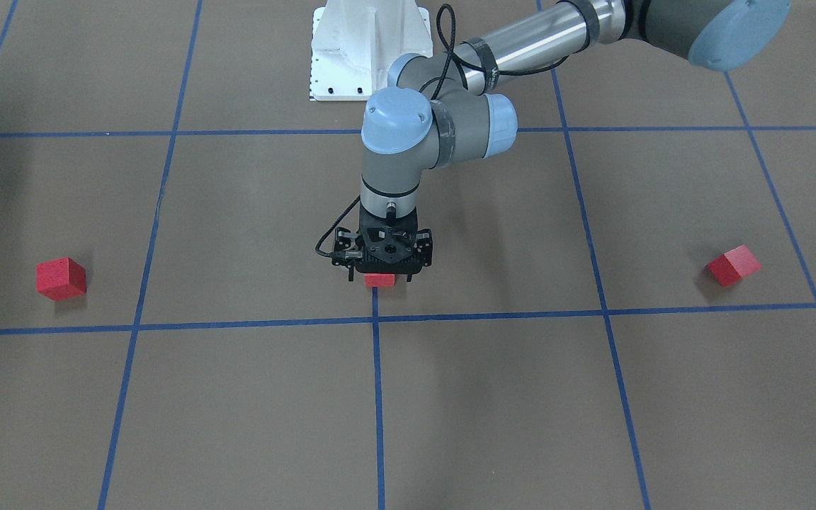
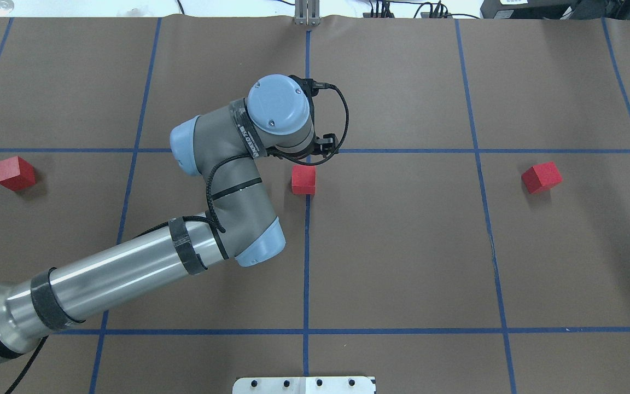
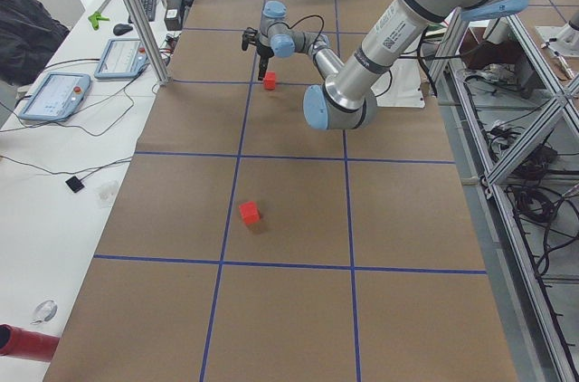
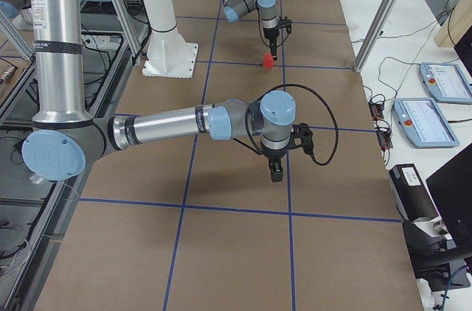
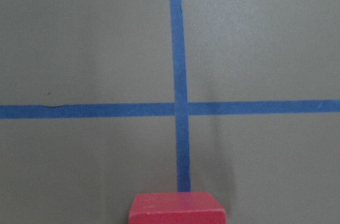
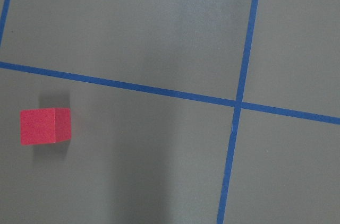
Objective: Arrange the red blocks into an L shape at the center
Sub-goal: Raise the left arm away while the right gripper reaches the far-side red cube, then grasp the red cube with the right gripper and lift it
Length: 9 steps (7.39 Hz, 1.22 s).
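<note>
Three red blocks lie on the brown floor. One block (image 1: pixel 380 280) (image 2: pixel 303 179) sits on a blue line just on the robot's side of the center crossing (image 1: pixel 376 319) (image 2: pixel 308 150). My left gripper (image 1: pixel 380 272) hangs directly over it, open, with both fingertips still above it. The left wrist view shows this block (image 5: pixel 178 208) at its bottom edge. A second block (image 1: pixel 61 278) (image 2: pixel 541 178) lies far right of the robot, a third (image 1: pixel 733 265) (image 2: pixel 15 173) far left. My right gripper (image 4: pixel 275 172) shows only in the exterior right view; I cannot tell its state.
The white robot base plate (image 1: pixel 369 49) (image 2: pixel 304 384) sits behind the center. My left forearm (image 2: pixel 129 273) stretches low across the left half. The right wrist view shows a red block (image 6: pixel 45 126) and a tape crossing (image 6: pixel 237 104). Side tables carry tablets (image 3: pixel 54 97).
</note>
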### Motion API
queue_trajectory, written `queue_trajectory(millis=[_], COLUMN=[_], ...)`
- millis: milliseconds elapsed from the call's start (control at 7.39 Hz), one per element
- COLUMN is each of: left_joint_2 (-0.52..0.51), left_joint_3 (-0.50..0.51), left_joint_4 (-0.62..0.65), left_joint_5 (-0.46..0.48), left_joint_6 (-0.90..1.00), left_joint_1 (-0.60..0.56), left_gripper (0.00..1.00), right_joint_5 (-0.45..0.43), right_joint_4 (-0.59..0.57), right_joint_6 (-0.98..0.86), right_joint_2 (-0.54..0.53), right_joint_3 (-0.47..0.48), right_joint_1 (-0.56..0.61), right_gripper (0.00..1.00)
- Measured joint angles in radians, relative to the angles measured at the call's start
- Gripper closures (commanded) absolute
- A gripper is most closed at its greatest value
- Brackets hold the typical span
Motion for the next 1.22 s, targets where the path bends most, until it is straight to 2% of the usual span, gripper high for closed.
queue_trajectory(millis=[271,541,676,1217], left_joint_2=[0.053,0.157,0.211,0.255], left_joint_3=[-0.079,-0.171,-0.215,-0.246], left_joint_4=[0.019,0.019,0.014,0.010], left_joint_5=[-0.057,-0.141,-0.155,-0.163], left_joint_6=[0.027,0.075,0.105,0.133], left_joint_1=[-0.079,-0.163,-0.188,-0.212], left_gripper=[0.00,0.00,0.00,0.00], right_joint_5=[-0.006,-0.091,-0.135,-0.169], right_joint_4=[0.123,0.301,0.354,0.391], right_joint_6=[0.145,0.386,0.467,0.549], right_joint_2=[0.002,0.010,0.033,0.112], right_joint_3=[0.017,-0.006,-0.030,-0.156], right_joint_1=[-0.128,-0.309,-0.376,-0.488], right_gripper=[0.01,0.01,0.01,0.01])
